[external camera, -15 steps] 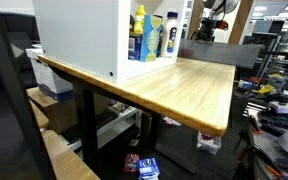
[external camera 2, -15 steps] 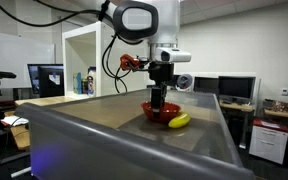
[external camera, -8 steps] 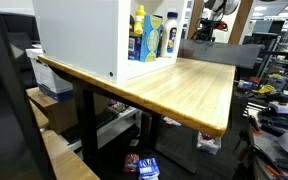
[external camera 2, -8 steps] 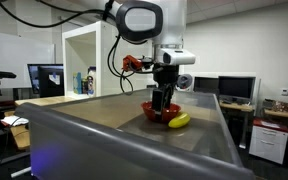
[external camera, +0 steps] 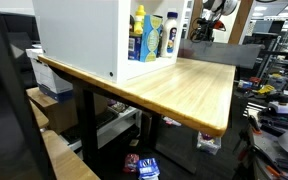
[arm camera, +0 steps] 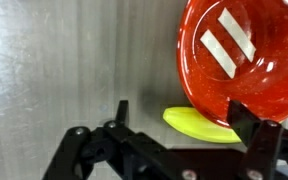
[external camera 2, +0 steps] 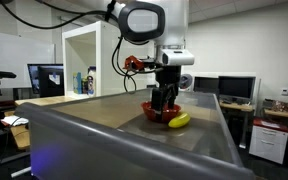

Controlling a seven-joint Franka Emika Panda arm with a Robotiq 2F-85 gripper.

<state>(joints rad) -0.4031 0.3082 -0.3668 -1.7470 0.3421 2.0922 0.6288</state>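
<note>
A yellow banana lies on a brushed grey desk, tucked against the rim of a glossy red bowl. In the wrist view the fruit sits at the bowl's 7 o'clock, and the bowl's edge covers its far end. The bowl fills that picture's 1 o'clock corner, and two white bars of reflected light cross its inside.

The tool hangs directly above the pair with its two dark fingers spread wide. One stands at the banana's 9 o'clock and the other at its 3 o'clock beside the bowl's rim. Nothing is pinched between them, and whether they touch the fruit cannot be told.

In an exterior view the tool points straight down over the bowl, and the banana shows at the bowl's 4 o'clock, near the middle of the desk. The white arm curves in from 12 o'clock, trailing black and orange cables.

At the bowl's 9 o'clock, well apart from it, a white open-fronted cabinet stands on a separate wooden table. In an exterior view the cabinet holds yellow and blue bottles on its shelf, and that table's top shows as pale wood. Computer screens stand in the lab behind.
</note>
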